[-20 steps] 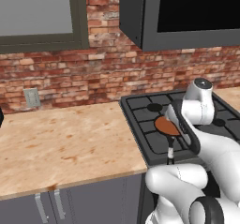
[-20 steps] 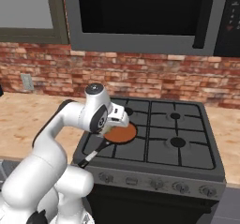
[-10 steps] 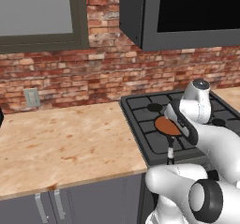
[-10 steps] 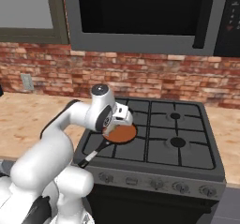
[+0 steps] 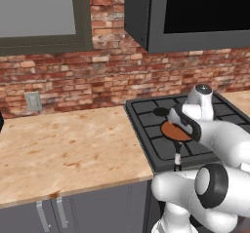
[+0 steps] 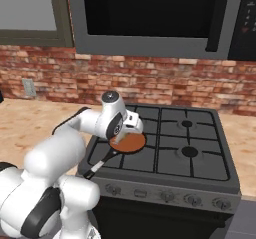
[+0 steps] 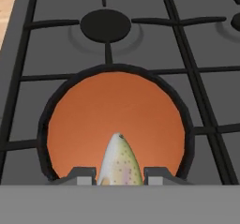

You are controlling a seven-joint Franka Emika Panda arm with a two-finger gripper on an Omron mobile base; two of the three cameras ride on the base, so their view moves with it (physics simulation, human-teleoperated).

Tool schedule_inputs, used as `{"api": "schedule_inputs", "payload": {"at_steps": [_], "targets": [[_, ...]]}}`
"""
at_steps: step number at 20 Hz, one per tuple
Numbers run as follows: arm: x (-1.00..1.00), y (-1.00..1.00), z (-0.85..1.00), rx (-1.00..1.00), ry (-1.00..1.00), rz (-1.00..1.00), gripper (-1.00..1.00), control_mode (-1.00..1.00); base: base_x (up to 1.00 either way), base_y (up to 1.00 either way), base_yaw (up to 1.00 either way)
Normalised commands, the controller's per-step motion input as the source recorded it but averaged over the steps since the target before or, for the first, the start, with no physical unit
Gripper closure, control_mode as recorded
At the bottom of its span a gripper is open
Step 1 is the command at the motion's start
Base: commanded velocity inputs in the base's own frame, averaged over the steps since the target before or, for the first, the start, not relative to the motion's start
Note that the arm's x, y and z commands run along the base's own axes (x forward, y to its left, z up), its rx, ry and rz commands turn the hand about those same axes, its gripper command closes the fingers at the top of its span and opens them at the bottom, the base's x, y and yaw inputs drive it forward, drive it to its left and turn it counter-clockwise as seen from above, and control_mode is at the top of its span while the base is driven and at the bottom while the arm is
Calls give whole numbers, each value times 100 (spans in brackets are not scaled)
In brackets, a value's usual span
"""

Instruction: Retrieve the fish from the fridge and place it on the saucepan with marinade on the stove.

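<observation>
While the base stands at the stove [image 6: 200, 153], the arm has carried its hand a little further along over the front-left burner than half a second ago, and the gripper [image 7: 120, 175] now hangs right above the saucepan [image 7: 112, 80]. Seen from the hand, the fish [image 7: 119, 163] rises between the two finger tips at 6 o'clock, its nose pointing to 12 o'clock over the marinade [image 7: 112, 110]. The jaws are clamped on the fish, one tip on each flank.

From the right base camera the saucepan [image 6: 129, 143] sits on the grate just beneath the hand, with its thin black handle running toward 7 o'clock to the stove's front edge. From the left base camera the same pan [image 5: 175, 131] lies partly behind the wrist, at 3 o'clock from the counter [image 5: 68, 149].

That small advance matters: the fish is now held over the orange-brown layer rather than short of the rim, so the carry looks nearly finished. Whether the fish already touches the marinade I cannot tell. What remains, as I judge it, is a short lowering and a release; letting go too far toward 6 o'clock could leave the tail hanging on the near rim.
</observation>
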Motion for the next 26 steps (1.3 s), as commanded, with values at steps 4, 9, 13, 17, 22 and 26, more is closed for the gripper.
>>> {"api": "schedule_inputs", "payload": {"at_steps": [4,9,13,17,22,26], "targets": [[21,-3,-28,0,0,0,100,-100,0,0,0],[22,-1,-23,0,0,0,100,-100,0,0,0],[22,0,-18,0,0,0,100,-100,0,0,0],[22,0,-14,0,0,0,100,-100,0,0,0],[11,0,-9,0,0,0,100,-100,0,0,0],[8,0,-8,0,0,0,100,-100,0,0,0]]}}
